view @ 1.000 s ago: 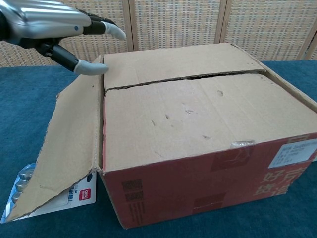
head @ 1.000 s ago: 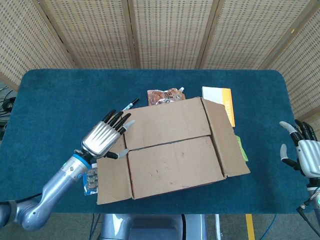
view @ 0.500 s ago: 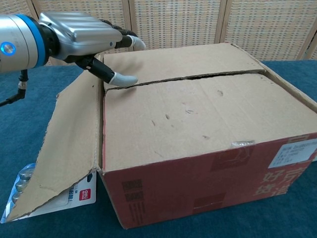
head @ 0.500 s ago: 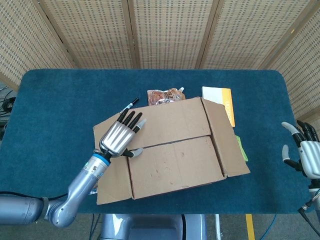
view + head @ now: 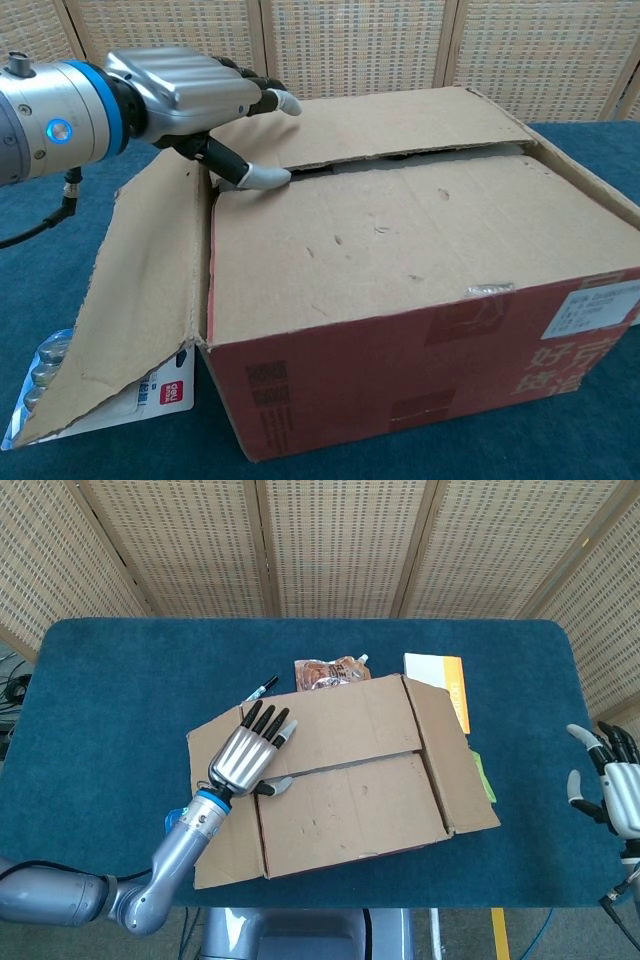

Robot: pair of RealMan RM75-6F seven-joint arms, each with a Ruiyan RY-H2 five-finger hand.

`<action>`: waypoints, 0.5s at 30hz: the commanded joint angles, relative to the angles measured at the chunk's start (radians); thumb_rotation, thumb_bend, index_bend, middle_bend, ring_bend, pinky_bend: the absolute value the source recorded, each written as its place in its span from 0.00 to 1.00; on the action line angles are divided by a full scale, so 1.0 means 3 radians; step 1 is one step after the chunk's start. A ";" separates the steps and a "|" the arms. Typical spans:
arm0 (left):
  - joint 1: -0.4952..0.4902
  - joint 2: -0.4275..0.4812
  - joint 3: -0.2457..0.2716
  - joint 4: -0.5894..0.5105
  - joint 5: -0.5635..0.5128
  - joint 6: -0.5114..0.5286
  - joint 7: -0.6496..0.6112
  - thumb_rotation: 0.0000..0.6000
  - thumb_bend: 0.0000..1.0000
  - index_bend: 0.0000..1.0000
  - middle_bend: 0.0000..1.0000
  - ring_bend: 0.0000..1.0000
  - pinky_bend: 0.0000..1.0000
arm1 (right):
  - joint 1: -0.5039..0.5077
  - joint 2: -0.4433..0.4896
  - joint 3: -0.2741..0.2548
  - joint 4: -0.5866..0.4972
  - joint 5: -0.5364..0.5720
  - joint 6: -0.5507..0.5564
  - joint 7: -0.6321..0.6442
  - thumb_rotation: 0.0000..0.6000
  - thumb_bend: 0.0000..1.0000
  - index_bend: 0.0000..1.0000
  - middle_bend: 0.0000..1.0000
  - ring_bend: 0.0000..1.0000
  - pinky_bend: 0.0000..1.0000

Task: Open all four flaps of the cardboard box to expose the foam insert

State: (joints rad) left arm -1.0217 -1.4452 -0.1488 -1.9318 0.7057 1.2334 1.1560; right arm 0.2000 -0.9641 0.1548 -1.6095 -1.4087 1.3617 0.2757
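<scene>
Roughly half done, by the look of it: cardboard box (image 5: 400,300) mid-table, left side flap (image 5: 140,300) and right side flap (image 5: 450,765) folded out, far top flap (image 5: 370,125) and near top flap (image 5: 390,235) not yet opened, foam insert hidden. Left hand (image 5: 190,95) on the far flap at the seam, thumb hooked into the gap, other fingers (image 5: 268,720) flat; nothing gripped. Right hand (image 5: 608,785) well off at the table edge, fingers spread, empty. Matte corrugated brown board, scuffed, red printed front; blue felt-like tabletop (image 5: 100,680).
</scene>
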 commanded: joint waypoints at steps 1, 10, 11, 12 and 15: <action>-0.0017 -0.0017 -0.0001 0.0017 -0.0031 0.0025 0.0016 0.19 0.31 0.00 0.00 0.00 0.00 | -0.0005 0.0002 0.0000 0.0004 0.0004 0.0004 0.0005 1.00 0.67 0.13 0.21 0.00 0.00; -0.0049 -0.0081 -0.0025 0.0090 -0.0077 0.0159 0.0019 0.32 0.40 0.00 0.00 0.00 0.00 | -0.0018 0.0001 0.0008 0.0025 0.0017 0.0016 0.0025 1.00 0.67 0.13 0.21 0.00 0.00; -0.0051 -0.0080 -0.0033 0.0091 -0.0083 0.0178 0.0020 0.36 0.42 0.00 0.00 0.00 0.00 | -0.0021 0.0003 0.0010 0.0025 0.0019 0.0021 0.0031 1.00 0.67 0.13 0.21 0.00 0.00; -0.0054 -0.0077 -0.0039 0.0089 -0.0088 0.0187 0.0017 0.40 0.44 0.00 0.00 0.00 0.00 | -0.0019 0.0001 0.0015 0.0021 0.0023 0.0021 0.0029 1.00 0.67 0.13 0.21 0.00 0.00; -0.0053 -0.0068 -0.0060 0.0085 -0.0065 0.0221 -0.0014 0.46 0.49 0.00 0.00 0.00 0.00 | -0.0022 0.0008 0.0023 0.0029 0.0034 0.0022 0.0046 1.00 0.67 0.13 0.21 0.00 0.00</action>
State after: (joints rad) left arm -1.0375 -1.4665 -0.1651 -1.9061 0.6833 1.2967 1.1544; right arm 0.1934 -0.9618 0.1614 -1.6010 -1.3988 1.3684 0.2893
